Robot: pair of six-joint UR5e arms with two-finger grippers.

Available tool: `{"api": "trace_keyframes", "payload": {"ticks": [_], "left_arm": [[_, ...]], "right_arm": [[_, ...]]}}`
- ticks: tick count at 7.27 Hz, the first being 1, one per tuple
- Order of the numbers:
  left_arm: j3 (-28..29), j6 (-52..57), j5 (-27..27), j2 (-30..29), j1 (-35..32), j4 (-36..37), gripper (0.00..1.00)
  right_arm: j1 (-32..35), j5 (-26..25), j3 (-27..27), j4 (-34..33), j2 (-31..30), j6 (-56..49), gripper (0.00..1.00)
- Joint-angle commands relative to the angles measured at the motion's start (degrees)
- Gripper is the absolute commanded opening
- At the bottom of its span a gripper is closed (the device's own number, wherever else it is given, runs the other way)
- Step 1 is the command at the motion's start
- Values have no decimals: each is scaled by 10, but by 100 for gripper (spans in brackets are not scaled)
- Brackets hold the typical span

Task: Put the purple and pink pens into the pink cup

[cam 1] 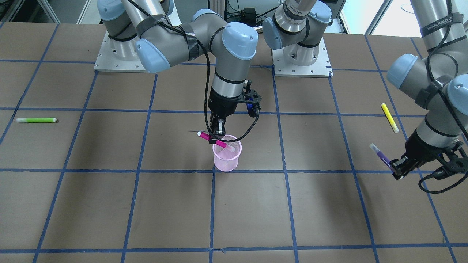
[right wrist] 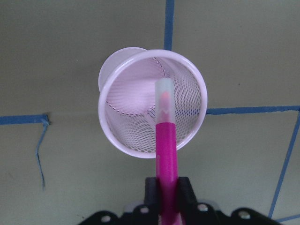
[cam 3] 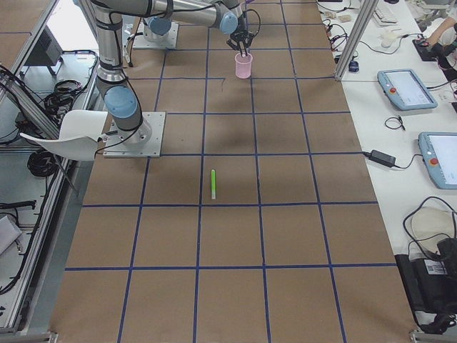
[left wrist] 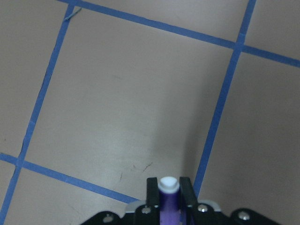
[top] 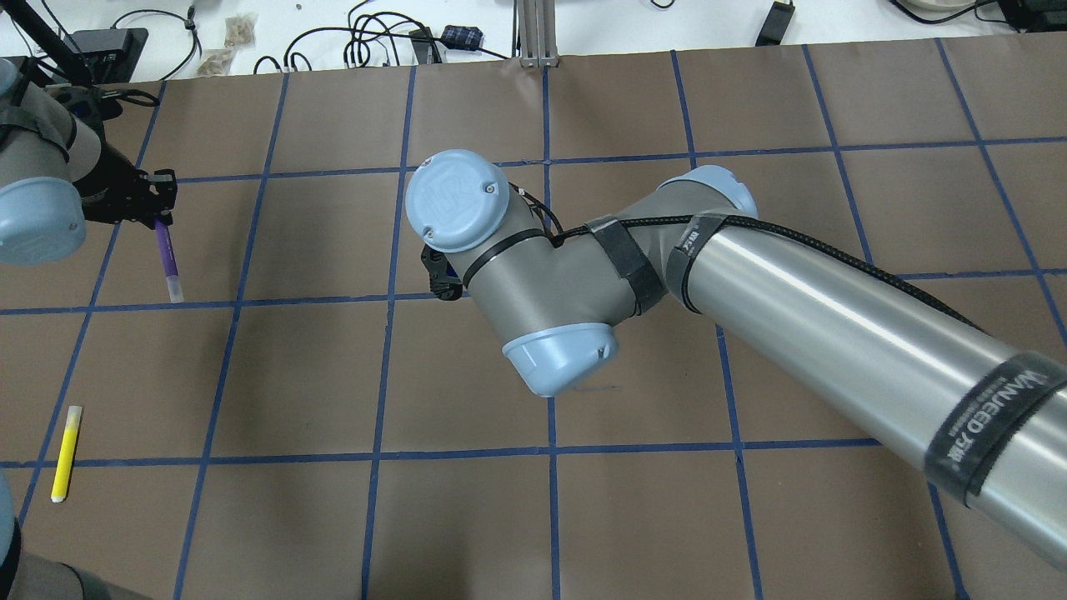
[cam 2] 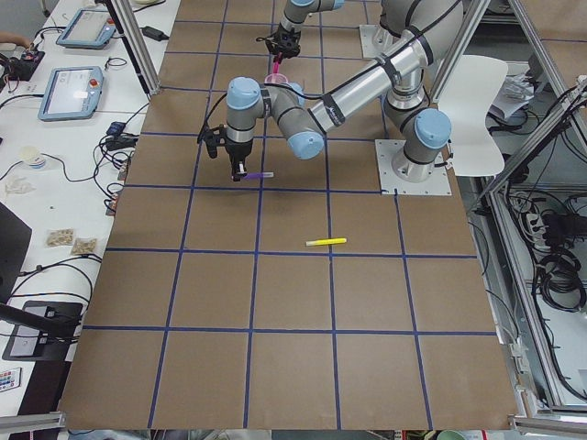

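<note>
The pink mesh cup (cam 1: 227, 157) stands upright near the table's middle. My right gripper (cam 1: 218, 132) is shut on the pink pen (cam 1: 214, 140) and holds it tilted, with its clear cap end just over the cup's mouth. In the right wrist view the pink pen (right wrist: 165, 140) points into the empty cup (right wrist: 122, 131). My left gripper (cam 1: 397, 168) is shut on the purple pen (cam 1: 381, 155) and holds it off the table, far to the cup's side. The purple pen (left wrist: 168, 199) shows between the fingers in the left wrist view. In the overhead view my right arm hides the cup.
A yellow pen (cam 1: 389, 117) lies on the table near my left arm. A green pen (cam 1: 36, 119) lies far out on my right arm's side. Both arm bases (cam 1: 301, 67) stand at the table's robot side. Blue tape lines grid the brown tabletop.
</note>
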Motion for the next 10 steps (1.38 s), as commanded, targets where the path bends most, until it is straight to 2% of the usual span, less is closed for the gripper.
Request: {"api": "trace_keyframes", "payload": {"ticks": [1, 2, 3, 5, 7, 8, 10], "left_arm": [[-4, 2, 0, 0, 0, -1, 0], [-2, 1, -1, 0, -1, 0, 0], [-1, 1, -3, 0, -2, 0, 0], [6, -5, -9, 8, -21, 6, 0], [34, -65, -13, 15, -98, 7, 0], [37, -117, -13, 16, -143, 8, 0], [37, -176, -6, 33, -227, 49, 0]], "right_arm": [[2, 4, -3, -1, 14, -9, 31], [2, 7, -5, -2, 14, -9, 82], [1, 8, -5, -1, 12, -8, 100], [-14, 19, -14, -2, -6, -6, 100], [-73, 46, -54, 6, -47, -6, 100], [-118, 87, -78, 38, -70, -9, 100], [-190, 104, -113, 118, -112, -5, 100]]}}
